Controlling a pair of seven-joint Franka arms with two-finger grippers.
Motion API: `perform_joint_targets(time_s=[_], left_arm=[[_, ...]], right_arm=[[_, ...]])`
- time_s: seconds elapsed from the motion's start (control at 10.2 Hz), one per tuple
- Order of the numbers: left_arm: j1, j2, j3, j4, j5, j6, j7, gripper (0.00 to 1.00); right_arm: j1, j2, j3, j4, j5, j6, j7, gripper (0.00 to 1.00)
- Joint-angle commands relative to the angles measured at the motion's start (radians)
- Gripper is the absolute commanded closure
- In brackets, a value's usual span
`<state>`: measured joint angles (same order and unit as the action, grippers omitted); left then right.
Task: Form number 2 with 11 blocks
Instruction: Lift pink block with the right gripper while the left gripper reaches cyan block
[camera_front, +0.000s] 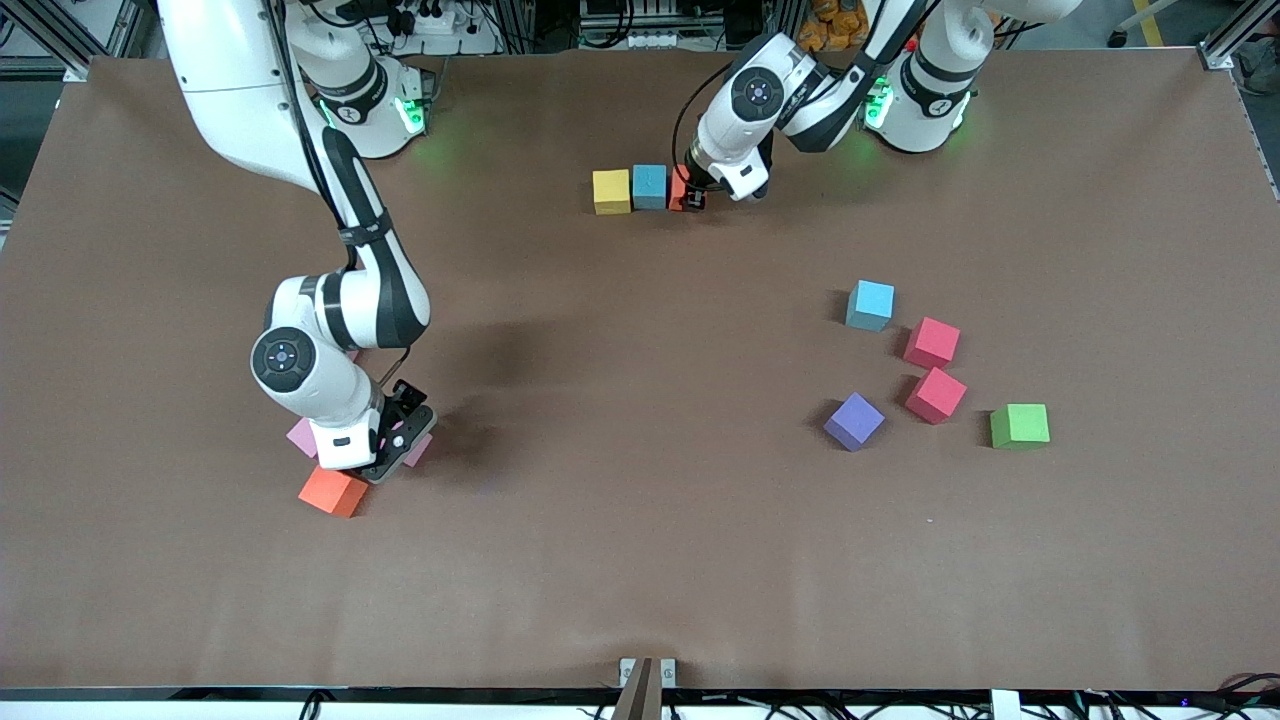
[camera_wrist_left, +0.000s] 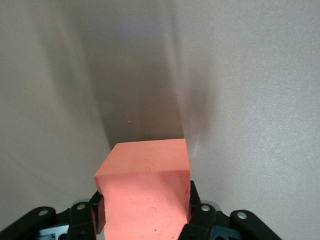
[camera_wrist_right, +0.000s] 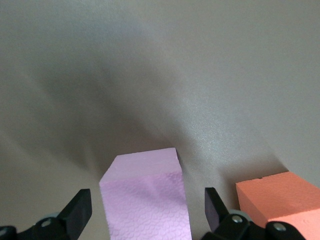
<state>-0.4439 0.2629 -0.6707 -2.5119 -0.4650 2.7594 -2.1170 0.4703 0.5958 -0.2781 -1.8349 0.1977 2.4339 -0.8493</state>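
A yellow block (camera_front: 611, 190) and a light blue block (camera_front: 649, 186) stand side by side near the robots' bases. My left gripper (camera_front: 691, 196) is low beside the light blue one, opening around an orange block (camera_front: 680, 189). In the left wrist view the orange block (camera_wrist_left: 145, 190) fills the left gripper (camera_wrist_left: 145, 212), with both fingers close to its sides. My right gripper (camera_front: 398, 442) is down at the right arm's end, open around a pink block (camera_wrist_right: 145, 197) with a gap on each side. Another orange block (camera_front: 333, 491) lies close by.
A second pink block (camera_front: 301, 437) peeks out beside the right wrist. Toward the left arm's end lie a light blue block (camera_front: 870, 305), two red blocks (camera_front: 932, 343) (camera_front: 936, 395), a purple block (camera_front: 853, 421) and a green cube (camera_front: 1020, 426).
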Motion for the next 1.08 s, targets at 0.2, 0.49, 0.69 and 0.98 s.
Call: perform_joint_targets(time_s=[0.2, 0.49, 0.69, 0.98], left_arm=[[-0.002, 0.006, -0.007, 0.005, -0.044, 0.017, -0.001, 0.0], [0.002, -0.02, -0.007, 0.007, -0.044, 0.016, 0.0, 0.0], [0.01, -0.069, -0.009, 0.008, -0.044, 0.009, 0.011, 0.0], [0.03, -0.132, -0.007, 0.057, -0.035, -0.018, 0.015, 0.0]], right_arm=[[-0.038, 0.038, 0.017, 0.025, 0.031, 0.031, -0.054, 0.0], [-0.039, 0.038, 0.017, 0.023, 0.032, 0.031, -0.053, 0.0], [-0.039, 0.038, 0.019, 0.022, 0.032, 0.028, -0.053, 0.28], [-0.038, 0.036, 0.02, 0.022, 0.032, 0.016, -0.05, 0.72]])
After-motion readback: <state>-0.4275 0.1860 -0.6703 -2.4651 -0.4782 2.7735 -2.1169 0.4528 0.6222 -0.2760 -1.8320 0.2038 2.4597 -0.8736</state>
